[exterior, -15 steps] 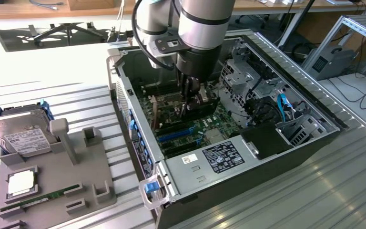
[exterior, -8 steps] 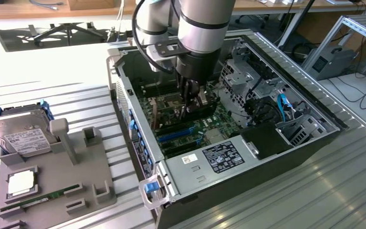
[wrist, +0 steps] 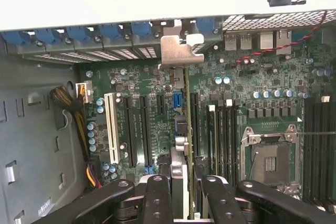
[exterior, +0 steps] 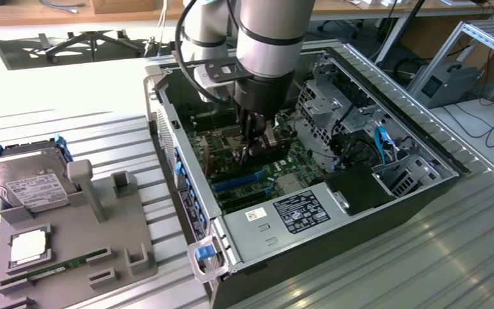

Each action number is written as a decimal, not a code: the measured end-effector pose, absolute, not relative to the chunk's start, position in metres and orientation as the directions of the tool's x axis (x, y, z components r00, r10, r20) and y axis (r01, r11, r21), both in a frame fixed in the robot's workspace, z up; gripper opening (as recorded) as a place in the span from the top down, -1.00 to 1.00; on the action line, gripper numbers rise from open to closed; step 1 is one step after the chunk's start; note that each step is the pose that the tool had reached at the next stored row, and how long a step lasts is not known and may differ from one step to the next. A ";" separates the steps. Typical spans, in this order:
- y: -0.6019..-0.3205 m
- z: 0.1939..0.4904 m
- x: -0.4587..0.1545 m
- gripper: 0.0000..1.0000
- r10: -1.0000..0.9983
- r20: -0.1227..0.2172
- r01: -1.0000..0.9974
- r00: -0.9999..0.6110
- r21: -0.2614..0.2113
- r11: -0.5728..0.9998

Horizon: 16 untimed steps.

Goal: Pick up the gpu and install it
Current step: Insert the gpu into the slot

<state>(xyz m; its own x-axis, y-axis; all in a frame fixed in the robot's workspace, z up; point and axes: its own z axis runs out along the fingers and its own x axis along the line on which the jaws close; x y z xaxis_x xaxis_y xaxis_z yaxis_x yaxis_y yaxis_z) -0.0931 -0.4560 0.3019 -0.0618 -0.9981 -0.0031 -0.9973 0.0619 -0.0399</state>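
Note:
The gpu (wrist: 186, 114) is a thin dark card seen edge-on, standing on edge over the green motherboard (wrist: 262, 103) among the long black expansion slots. Its silver bracket (wrist: 180, 51) lies against the case's rear slot openings, beside the blue clips (wrist: 142, 29). My gripper (wrist: 186, 203) is shut on the card's near end, one black finger (wrist: 157, 195) on each side. In the exterior view my gripper (exterior: 256, 147) reaches down inside the open computer case (exterior: 419, 138), just above the board. Whether the card's lower edge sits in a slot is hidden.
Around the gripper inside the case are the drive cage (exterior: 329, 103), power supply (exterior: 303, 212), empty CPU socket (wrist: 270, 161) and a cable bundle (wrist: 68, 103). On the exterior view's left, a grey fixture (exterior: 101, 238) holds a hard drive (exterior: 24, 183), a CPU (exterior: 28, 248) and a RAM stick (exterior: 54, 267).

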 end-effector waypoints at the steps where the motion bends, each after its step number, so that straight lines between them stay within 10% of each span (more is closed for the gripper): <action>1: -0.456 0.301 -0.093 0.45 -0.998 -0.003 -0.997 -0.062 -0.040 0.062; 16: -0.457 0.295 -0.095 0.45 -0.998 0.014 -0.997 -0.062 -0.041 0.061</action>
<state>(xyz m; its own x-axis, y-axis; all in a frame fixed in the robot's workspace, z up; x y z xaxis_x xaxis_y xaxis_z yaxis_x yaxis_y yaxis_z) -0.0954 -0.4575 0.2952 -0.0619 -0.9980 0.0135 -0.9973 0.0612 -0.0410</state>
